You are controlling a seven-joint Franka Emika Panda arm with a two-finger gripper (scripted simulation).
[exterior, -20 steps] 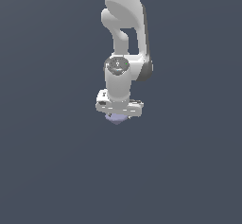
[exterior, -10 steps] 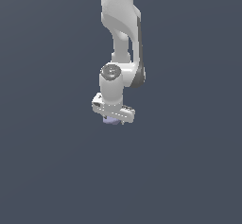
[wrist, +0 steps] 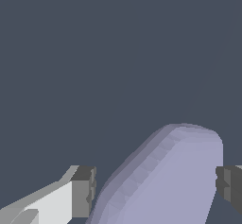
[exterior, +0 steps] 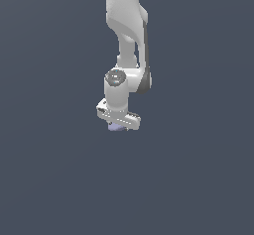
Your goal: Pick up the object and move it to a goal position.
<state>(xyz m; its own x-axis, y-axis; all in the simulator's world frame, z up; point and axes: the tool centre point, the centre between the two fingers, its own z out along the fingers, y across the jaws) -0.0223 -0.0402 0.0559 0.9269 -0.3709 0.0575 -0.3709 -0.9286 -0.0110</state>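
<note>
Since a second ago the gripper (exterior: 118, 121) has shifted toward the exterior view's left and tilted, so its crossbar now slopes down toward that view's right, and the arm (exterior: 128, 26) above it leans more than before. The object (exterior: 116, 127) has travelled with it and shows as a small lavender sliver just under the crossbar. In the wrist view the gripper (wrist: 156, 190) frames the object (wrist: 165, 180), which fills the space between the two dark pads: one pad (wrist: 84, 190) sits just beside the object's faceted edge, with a thin dark strip showing between them, and the other pad (wrist: 229, 187) meets or nearly meets its smooth flank. The jaws look closed on the object, though firm contact on both sides cannot be confirmed from these views. The object's rounded end points away from the wrist. Behind it lies only a flat dark grey-blue background (exterior: 49, 179), and whether the object is clear of any surface cannot be told.
</note>
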